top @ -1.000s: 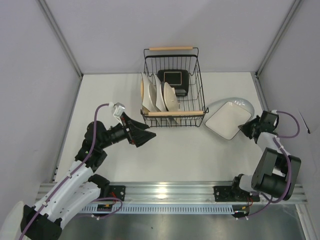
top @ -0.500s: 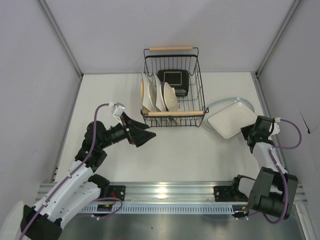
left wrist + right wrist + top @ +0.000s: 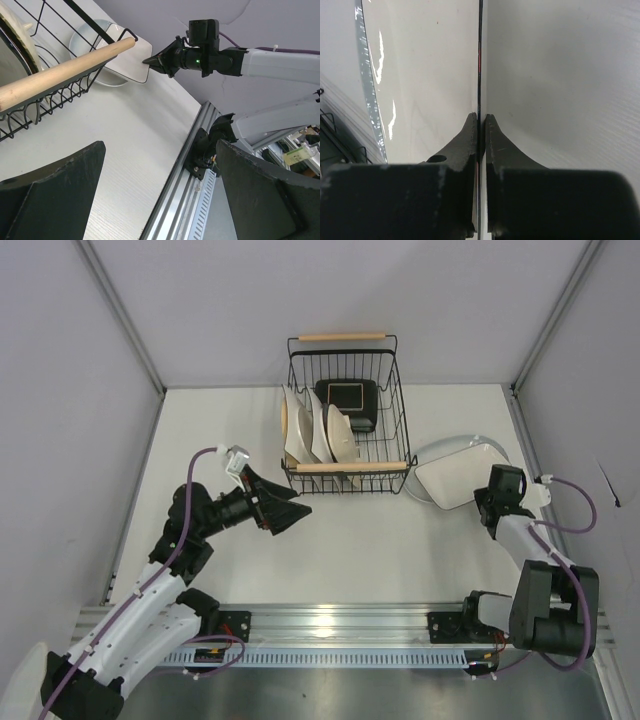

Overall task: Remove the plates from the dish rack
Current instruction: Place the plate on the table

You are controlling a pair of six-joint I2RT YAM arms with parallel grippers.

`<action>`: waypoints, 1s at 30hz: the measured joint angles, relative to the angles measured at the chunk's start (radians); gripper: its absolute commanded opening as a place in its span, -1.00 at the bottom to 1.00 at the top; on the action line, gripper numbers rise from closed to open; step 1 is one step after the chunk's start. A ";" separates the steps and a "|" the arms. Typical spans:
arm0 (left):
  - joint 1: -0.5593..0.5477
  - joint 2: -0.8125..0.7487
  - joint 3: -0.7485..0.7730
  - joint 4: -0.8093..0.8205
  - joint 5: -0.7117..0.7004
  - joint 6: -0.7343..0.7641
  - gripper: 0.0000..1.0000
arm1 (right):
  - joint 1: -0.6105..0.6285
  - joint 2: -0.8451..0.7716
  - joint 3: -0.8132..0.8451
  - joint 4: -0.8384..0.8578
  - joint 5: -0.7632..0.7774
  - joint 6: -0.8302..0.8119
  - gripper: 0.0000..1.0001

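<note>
Top external view: your rack (image 3: 398,430) sits centre-far on the table (image 3: 220,440), w/ several pale plates (image 3: 320,428) standing on edge along its left side & a dark-rimmed square plate (image 3: 347,398) propped at the far end. Its near wooden handle (image 3: 345,467) runs across in front of the standing plates.

Just right of the rack, a white square plate (image 3: 455,478) lies on a grey round plate (image 3: 440,447); both are outside the rack, on the table.

Your right pincer (image 3: 482,496) is at the square plate's near-right rim. Right wrist view shows its fingers drawn together, clamped on that thin rim, w/ glossy plate face on one side & table on the other. Left wrist view agrees: tip meets the plate's edge.

Your left pincer (image 3: 297,508) hangs over the table just near of the rack's near-left corner, fingers spread fully apart, gripping nothing, clear of the rack wires.
</note>
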 measured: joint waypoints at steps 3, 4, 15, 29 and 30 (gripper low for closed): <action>0.000 0.001 0.000 0.000 0.000 0.000 0.99 | 0.016 0.034 0.008 0.029 0.031 0.039 -1.00; 0.000 0.001 0.000 0.000 0.000 0.000 0.99 | 0.023 0.050 0.010 0.041 0.037 0.050 -1.00; 0.000 0.003 0.000 0.000 0.000 0.000 0.99 | 0.081 0.185 0.060 0.086 0.048 0.136 -1.00; 0.000 0.004 0.000 -0.007 0.000 0.000 0.99 | 0.055 0.246 0.079 0.123 -0.011 0.179 -0.36; 0.000 0.004 0.001 -0.007 0.000 0.000 0.99 | 0.047 0.247 0.080 0.123 -0.019 0.178 -0.32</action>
